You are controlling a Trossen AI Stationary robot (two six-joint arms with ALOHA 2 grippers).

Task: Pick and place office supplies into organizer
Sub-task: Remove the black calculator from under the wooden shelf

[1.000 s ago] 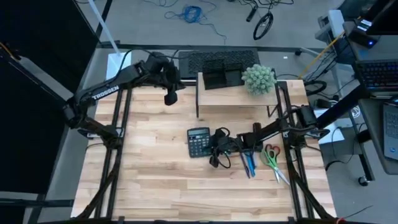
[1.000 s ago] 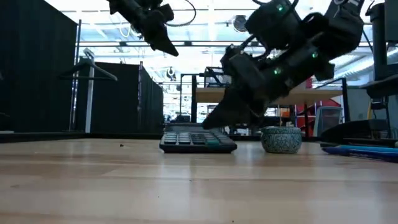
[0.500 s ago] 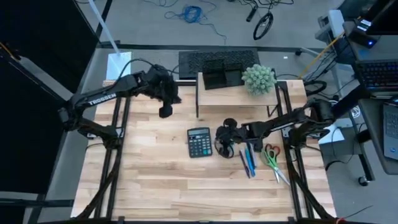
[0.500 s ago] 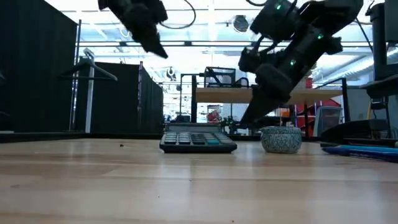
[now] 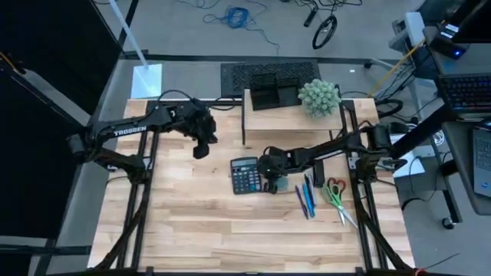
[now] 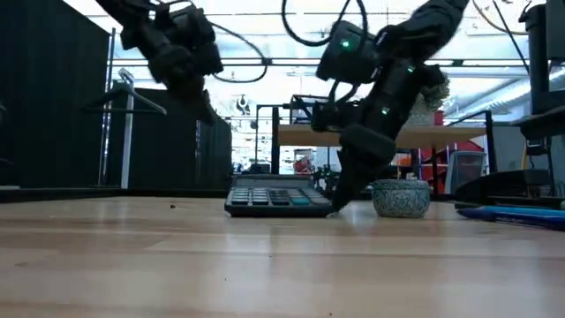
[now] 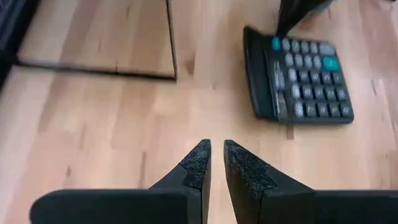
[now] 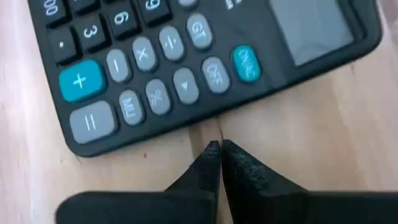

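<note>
The black calculator [image 5: 245, 175] lies flat mid-table. My right gripper [image 5: 268, 165] is shut and points down just off the calculator's right edge [image 8: 205, 127], its tips [image 6: 335, 208] low at the tabletop. A small round bowl [image 5: 275, 186] sits on the wood near it, also in the low view [image 6: 399, 198]. Blue and dark pens [image 5: 306, 198] and the scissors [image 5: 336, 196] lie to the right. The black mesh organizer [image 5: 274, 96] stands on the wooden riser [image 5: 291, 116] at the back. My left gripper [image 5: 201, 150] hovers shut, left of the calculator [image 7: 298, 74]. My right gripper's shut fingertips [image 8: 211, 152] stand beside the calculator's long right edge, coming from above and pointing down. A thin strip of bare wood shows between them and the calculator. Whether they touch the calculator or the table, I cannot tell.
A fuzzy green plant ball [image 5: 318, 97] sits on the riser's right end. A black keyboard [image 5: 268, 74] lies behind the riser. Bare wood spreads over the table's left half and near side [image 5: 199, 230].
My right gripper has come down beside the calculator's right edge. My left gripper has moved toward the near edge and down, closer to the calculator.
</note>
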